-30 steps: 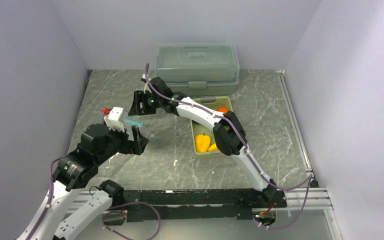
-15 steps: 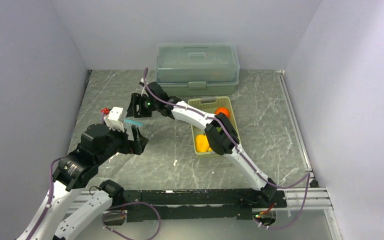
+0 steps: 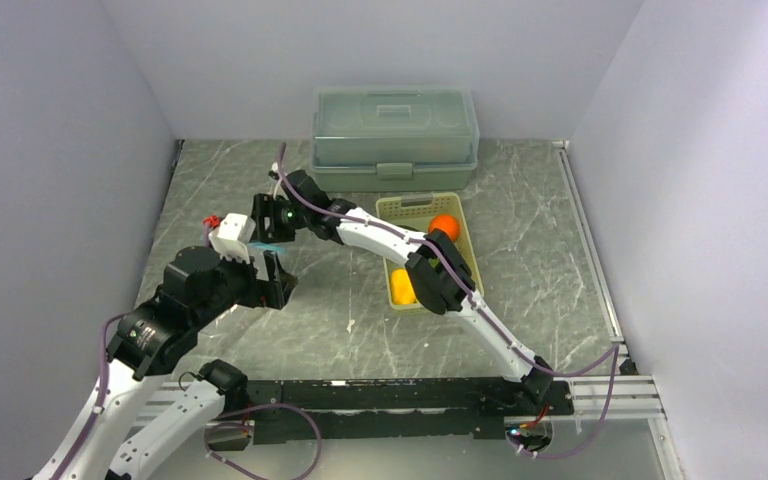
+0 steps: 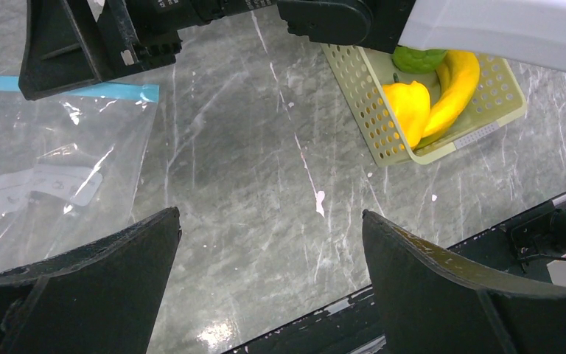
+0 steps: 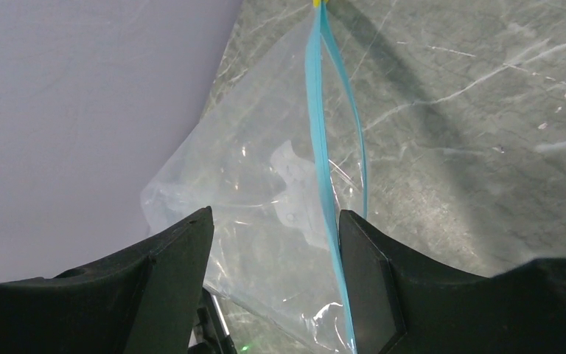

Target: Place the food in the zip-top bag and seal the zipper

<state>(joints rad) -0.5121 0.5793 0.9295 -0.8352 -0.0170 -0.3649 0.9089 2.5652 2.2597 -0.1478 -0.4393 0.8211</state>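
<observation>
Judging from how things lie, the task is barely begun: no food is in the bag and nothing is sealed. On the grey marbled surface point(image 3: 340, 300), the large green lidded box point(image 3: 395, 130) sits shut at the far edge and plays no part.

The zip-top bag point(image 5: 250, 184) lies flat on the left side of the surface, clear and limp, with no produce showing through its plastic. To its right, well apart, stands the pale green slotted basket point(image 4: 372, 110), and all the food that can be seen is inside it.

The right gripper point(image 5: 273, 280) reaches across to the bag's mouth with its jaws partly open and the teal zipper edge between them. The left gripper point(image 4: 265, 287) hangs just beside the bag, over bare surface, wide open and empty.

Inside the basket, the bananas point(image 4: 453, 77) curve against the yellow pepper point(image 4: 407, 109), the light green fruit point(image 4: 417, 59) sits behind them, and the orange ball point(image 3: 445, 226) rests at the far end. The avocado I cannot make out.

The zipper point(image 5: 318, 133) is parted only a little, its two teal strips bowing slightly away from each other. What remains, as I read it, is nearly everything: widening that mouth, carrying each piece over, and pressing the strip closed.
</observation>
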